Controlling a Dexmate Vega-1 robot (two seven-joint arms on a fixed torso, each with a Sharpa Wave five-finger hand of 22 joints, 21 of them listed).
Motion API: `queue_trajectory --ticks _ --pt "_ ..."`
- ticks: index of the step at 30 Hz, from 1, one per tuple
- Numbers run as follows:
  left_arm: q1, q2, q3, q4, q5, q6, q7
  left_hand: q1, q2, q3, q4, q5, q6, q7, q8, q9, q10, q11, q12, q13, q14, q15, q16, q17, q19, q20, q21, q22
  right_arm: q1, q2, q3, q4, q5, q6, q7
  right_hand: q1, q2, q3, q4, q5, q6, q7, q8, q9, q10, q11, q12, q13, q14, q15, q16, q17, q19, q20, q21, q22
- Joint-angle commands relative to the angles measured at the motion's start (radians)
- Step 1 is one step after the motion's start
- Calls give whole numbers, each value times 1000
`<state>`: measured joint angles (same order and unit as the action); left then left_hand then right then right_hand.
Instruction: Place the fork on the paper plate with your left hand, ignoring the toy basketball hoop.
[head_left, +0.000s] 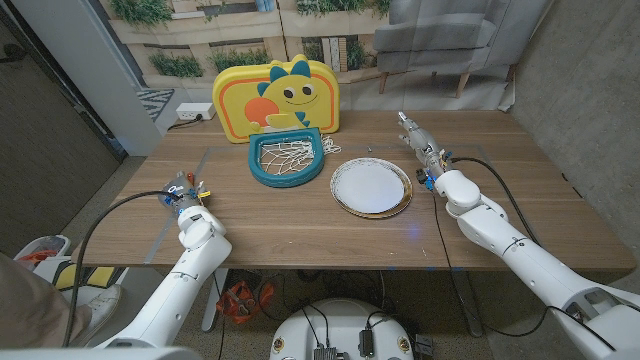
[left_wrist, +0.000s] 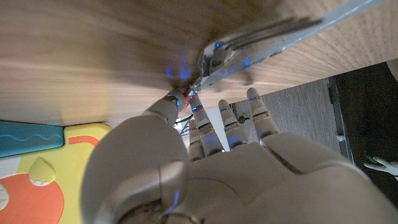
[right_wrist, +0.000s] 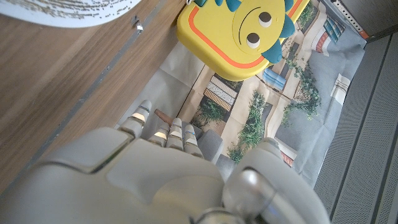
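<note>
A shiny metal fork (left_wrist: 267, 36) lies blurred across the wood just past my left hand's fingertips (left_wrist: 198, 109). The thumb and a finger meet at its near end, but I cannot tell whether they pinch it. My left hand (head_left: 186, 192) sits near the table's left edge, far from the white paper plate (head_left: 371, 186) with a gold rim, which lies right of centre. My right hand (head_left: 424, 148) stands just right of the plate, its fingers stretched away from me and holding nothing. The plate's edge (right_wrist: 74, 14) appears in the right wrist view.
The toy basketball hoop has a teal rim with a white net (head_left: 287, 160) and a yellow dinosaur backboard (head_left: 281, 93). It stands at the back middle, just left of the plate. Its backboard (right_wrist: 249, 37) also shows past my right hand. A black cable (head_left: 120, 205) runs off the left edge.
</note>
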<state>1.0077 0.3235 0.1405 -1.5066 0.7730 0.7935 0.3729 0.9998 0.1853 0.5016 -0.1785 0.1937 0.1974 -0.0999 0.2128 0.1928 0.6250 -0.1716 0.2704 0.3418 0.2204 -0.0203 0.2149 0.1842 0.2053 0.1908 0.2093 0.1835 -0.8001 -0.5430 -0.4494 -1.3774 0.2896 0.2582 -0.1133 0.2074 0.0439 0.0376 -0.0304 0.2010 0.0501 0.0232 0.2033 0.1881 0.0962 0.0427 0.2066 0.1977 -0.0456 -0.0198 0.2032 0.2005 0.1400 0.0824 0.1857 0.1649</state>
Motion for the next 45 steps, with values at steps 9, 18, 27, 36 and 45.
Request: queue_trajectory --ticks 9,18,27,36,45 --pt "3 -22 -4 7 -3 0 53 58 1 -10 18 -2 79 -18 8 5 201 -42 138 87 112 -77 52 30 23 -21 11 2 4 8 0 14 8 8 13 -1 7 1 -4 -2 8 -1 -3 5 3 1 -2 3 2 -2 1 3 8 1 2 5" --pt "9 -28 -5 -3 0 6 65 78 0 -12 14 -1 100 -15 9 5 211 -43 164 108 122 -82 60 40 26 -23 11 2 -9 3 8 8 15 14 14 -2 7 1 -4 -2 8 -1 -3 5 2 1 -2 3 2 -2 1 3 8 1 2 5" --pt "20 -38 -18 -16 -6 -14 95 107 3 -24 22 -3 113 -12 -3 6 219 -41 217 152 241 -151 123 78 77 -61 30 4 -17 -1 12 -2 15 17 12 -3 7 1 -4 -2 8 -1 -3 5 3 0 -2 3 3 -2 1 3 9 1 2 5" --pt "27 -51 -29 -14 -8 -34 136 201 -8 -50 8 -5 135 1 -14 8 201 -30 280 180 470 -216 278 209 198 -147 97 22 -20 -6 14 -14 14 16 10 -3 8 1 -4 -3 8 -1 -3 5 3 1 -2 3 3 -2 2 3 10 0 3 5" --pt "24 -70 -38 3 -4 -44 192 250 -29 -83 5 -14 171 -7 -8 12 211 -23 300 157 617 -221 318 221 215 -185 118 26 -17 -9 12 -17 12 14 14 -4 8 0 -5 -3 8 -1 -3 5 3 2 -2 3 3 -2 2 4 11 -1 3 5"
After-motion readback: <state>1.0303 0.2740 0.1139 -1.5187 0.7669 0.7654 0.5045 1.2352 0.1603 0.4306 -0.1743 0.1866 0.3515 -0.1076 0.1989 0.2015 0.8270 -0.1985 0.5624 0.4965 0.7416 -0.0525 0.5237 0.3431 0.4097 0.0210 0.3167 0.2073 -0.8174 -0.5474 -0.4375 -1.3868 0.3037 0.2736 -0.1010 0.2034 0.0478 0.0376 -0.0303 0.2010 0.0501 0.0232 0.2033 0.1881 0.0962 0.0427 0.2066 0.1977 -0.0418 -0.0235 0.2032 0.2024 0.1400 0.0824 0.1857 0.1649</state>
